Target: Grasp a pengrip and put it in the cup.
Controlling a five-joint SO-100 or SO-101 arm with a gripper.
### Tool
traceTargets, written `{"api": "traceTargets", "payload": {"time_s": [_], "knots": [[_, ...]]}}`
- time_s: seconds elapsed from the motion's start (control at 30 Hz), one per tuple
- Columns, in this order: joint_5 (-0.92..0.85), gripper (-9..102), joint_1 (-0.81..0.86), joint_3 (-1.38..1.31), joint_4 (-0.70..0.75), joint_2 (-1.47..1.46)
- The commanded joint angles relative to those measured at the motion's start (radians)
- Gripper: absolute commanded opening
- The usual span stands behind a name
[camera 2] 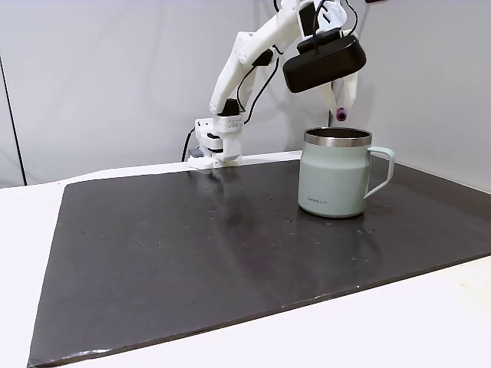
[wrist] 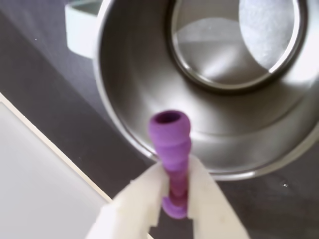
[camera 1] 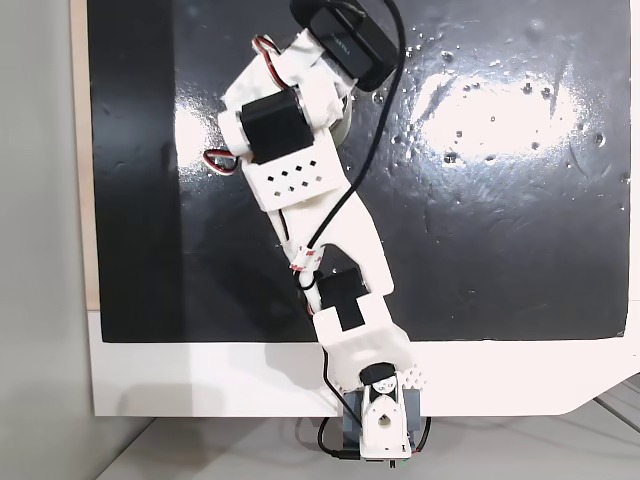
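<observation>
in the fixed view from above, your arm (camera 1: 320, 200) reaches up across the black mat (camera 1: 480, 250), and its wrist and gripper cover most of the cup, so you cannot judge the drop from here; the mat around it carries only glare and small specks

in the fixed view from the side, you have the grasp done: the pengrip (camera 2: 341, 115) hangs from the gripper (camera 2: 341, 107) just above the rim of the cup (camera 2: 335, 172), near its far edge and not yet inside. the cup stands upright on the mat with its handle (camera 2: 383, 172) turned to the right of this view. nothing else stands on the tabletop (camera 2: 430, 322) near it

in the wrist view, your white fingers (wrist: 137, 199) are clamped on the lower part of the pengrip (wrist: 171, 139), whose open end points toward the cup (wrist: 129, 74). that end sits over the near rim rather than the middle of the opening, so what is left, i'd judge, is a small move inward and then the release; let go here and it may hit the rim
</observation>
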Motion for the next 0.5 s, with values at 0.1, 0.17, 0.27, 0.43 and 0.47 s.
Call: {"api": "traceTargets", "payload": {"time_s": [0.1, 0.17, 0.27, 0.43, 0.47], "knots": [[-0.015, 33, 0.000, 0.023, 0.009, 0.118], [-0.015, 33, 0.003, 0.023, 0.009, 0.121], [-0.017, 33, 0.006, 0.023, 0.009, 0.123], [-0.026, 33, 0.009, 0.034, 0.009, 0.127], [-0.026, 33, 0.012, 0.034, 0.009, 0.127]]}}
